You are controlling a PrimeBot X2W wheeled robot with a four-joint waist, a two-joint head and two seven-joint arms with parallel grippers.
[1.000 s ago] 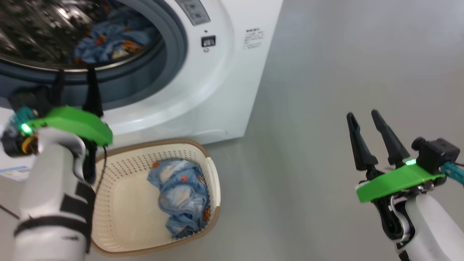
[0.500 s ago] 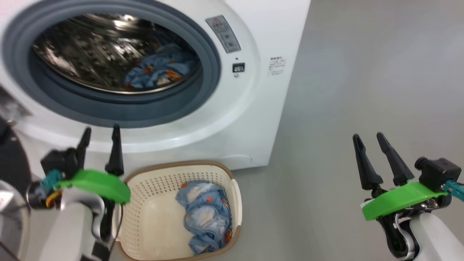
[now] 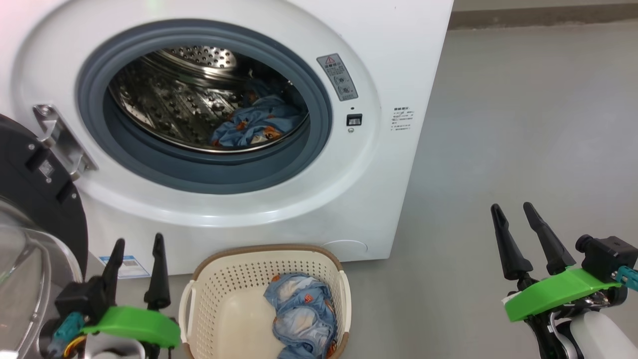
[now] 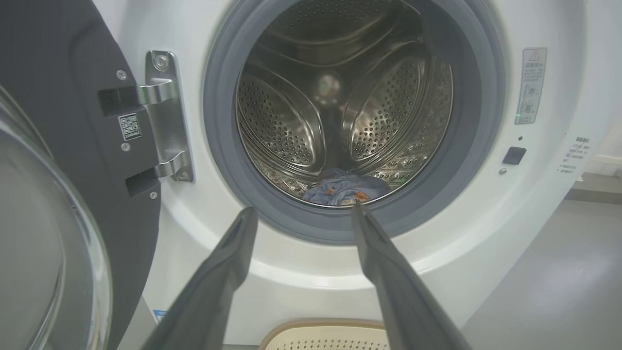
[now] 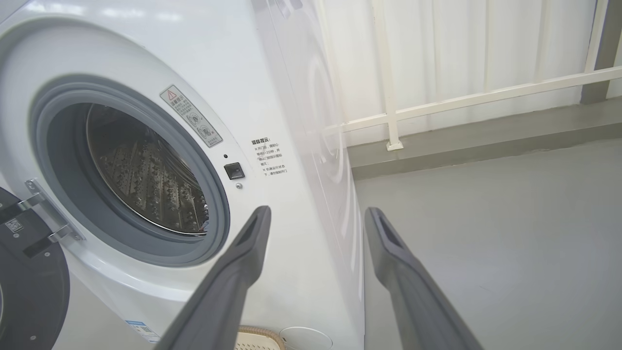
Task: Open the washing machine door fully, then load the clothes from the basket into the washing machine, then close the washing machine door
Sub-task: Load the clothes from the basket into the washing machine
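1. Blue printed clothes [image 3: 304, 319] lie in two lots. One bundle is crumpled in the right half of the basket [image 3: 264, 248]. The rest of the clothes [image 3: 259, 127] sit low in the steel drum [image 3: 169, 104], toward its right side.
2. The basket stands on the grey floor [image 3: 498, 124] just in front of the washing machine [image 3: 398, 50], below the round opening, and its left half is bare cream plastic.
3. The washing machine door [image 3: 45, 199] is swung wide out to the left on its metal hinge [image 3: 60, 137], with the black rim and glass bowl turned into the room. The grey gasket [image 3: 319, 149] is exposed all the way round.
4. The left gripper [image 3: 139, 239] hovers just left of the basket, on the near side of the machine, with its fingers pointing at the white front. Its claw is spread wide, grasping nothing and touching nothing. In the left wrist view the two fingers frame the lower edge of the gasket, and the clothes in the drum show between their tips.
5. The right gripper [image 3: 511, 206] hangs well off to the right over bare floor, apart from both machine and basket. Its claw is likewise released, splayed wide and empty.
6. A small blue label sticker [image 3: 132, 267] sits low on the machine front, behind the left gripper's fingers. A grey warning label [image 3: 340, 77] is just right of the opening.
7. Far to the right, beyond the machine, a white railing [image 5: 486, 92] runs along a pale wall.
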